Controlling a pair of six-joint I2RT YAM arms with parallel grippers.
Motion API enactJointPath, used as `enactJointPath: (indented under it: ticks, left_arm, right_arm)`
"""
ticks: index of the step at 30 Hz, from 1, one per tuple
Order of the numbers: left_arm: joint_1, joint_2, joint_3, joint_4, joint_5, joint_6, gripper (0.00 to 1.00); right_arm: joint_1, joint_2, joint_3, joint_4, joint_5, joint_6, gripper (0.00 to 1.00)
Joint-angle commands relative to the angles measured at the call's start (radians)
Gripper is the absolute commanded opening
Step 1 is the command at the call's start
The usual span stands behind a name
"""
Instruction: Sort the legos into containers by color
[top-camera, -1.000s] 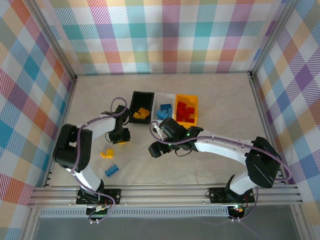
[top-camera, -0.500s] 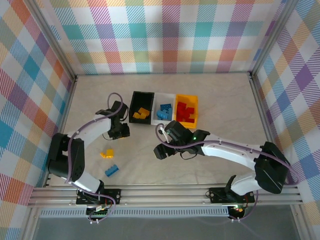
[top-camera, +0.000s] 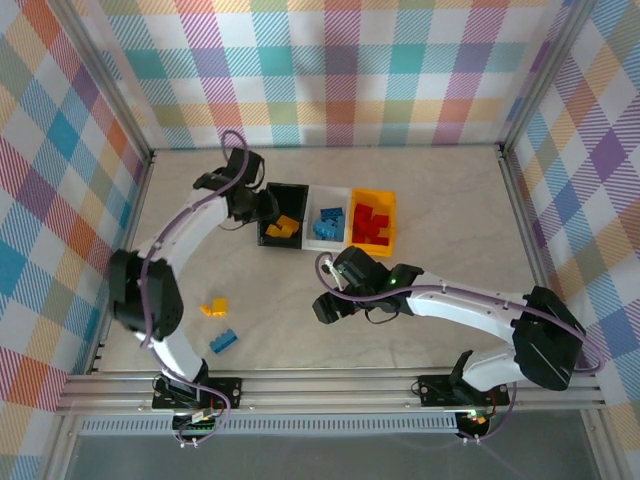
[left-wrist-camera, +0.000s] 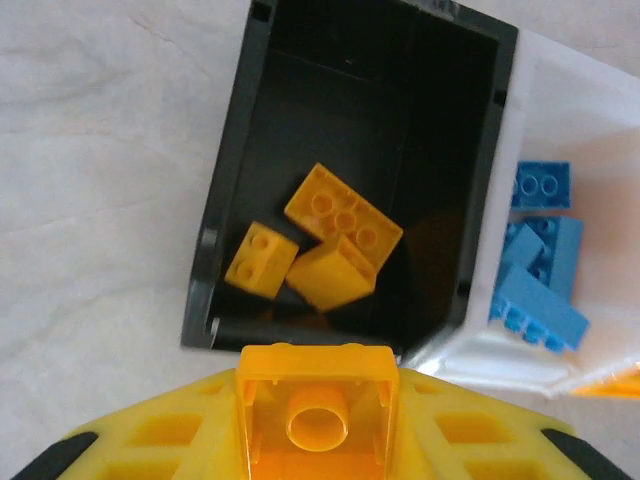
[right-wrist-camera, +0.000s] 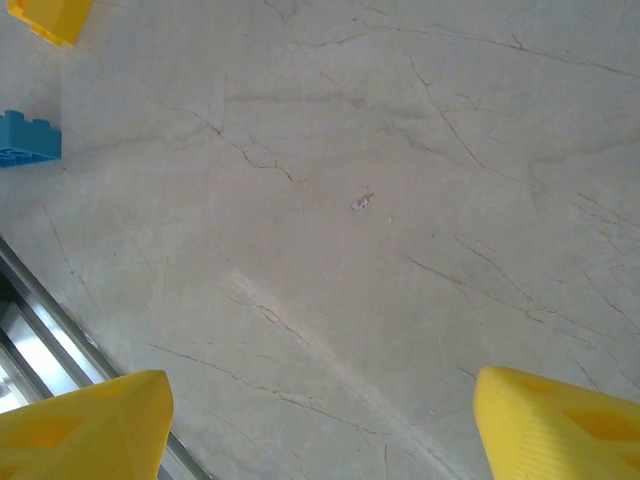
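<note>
Furthest left on the counter (top-camera: 430, 200) lie two loose legos, well apart from the bins: a yellow-orange brick (top-camera: 213, 307) and, just nearer the arm bases, a blue brick (top-camera: 223, 341). We judge these are the two left to sort.

Next comes the left claw (top-camera: 257, 207), reaching out to the left edge of the black bin (left-wrist-camera: 340, 100). Its fingers (left-wrist-camera: 160, 440) are closed on a yellow-orange lego (left-wrist-camera: 314, 415), hollow underside facing the wrist camera. The black bin already holds three yellow-orange bricks (left-wrist-camera: 335, 235), so we take the step in hand to be dropping this one in with them.

From the wrist view the held brick looks to sit at the bin's near rim, not yet over the middle of the opening. The next move therefore calls for a short carry inward and then a release, keeping clear of the white bin (left-wrist-camera: 520, 120) that touches it on the right.

That white bin holds the blue bricks (left-wrist-camera: 540, 290), and the yellow-orange bin (top-camera: 372, 195) beside it holds the red bricks (top-camera: 372, 225).

Nearer the bases, the right claw (top-camera: 328, 308) hovers over bare counter, spread wide with nothing between its fingers. We think it is best placed to go for the loose blue brick.
</note>
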Motion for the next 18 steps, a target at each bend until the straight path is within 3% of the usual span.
enactJointPath:
  ticks: [1,3,9,14,18]
  left_arm:
    - [-0.005,0.115,0.09,-0.041,0.01,0.041,0.37]
    - [-0.006,0.167,0.14,-0.049,0.028,0.045,0.4]
    - [-0.013,0.215,0.2,-0.066,0.055,0.05,0.61]
    - [-0.012,0.114,0.178,-0.103,0.05,0.054,0.66]
    - [-0.001,-0.063,0.104,-0.161,-0.041,0.04,0.72]
  right_arm:
    - [0.012,0.01,0.01,0.048,-0.031,0.023,0.79]
    - [0.024,0.021,0.014,0.061,-0.051,0.012,0.79]
    - [0.101,0.149,0.095,0.087,-0.099,-0.053,0.8]
    - [0.205,0.312,0.225,0.133,-0.168,-0.145,0.9]
    - [0.258,0.469,0.39,0.13,-0.201,-0.174,0.96]
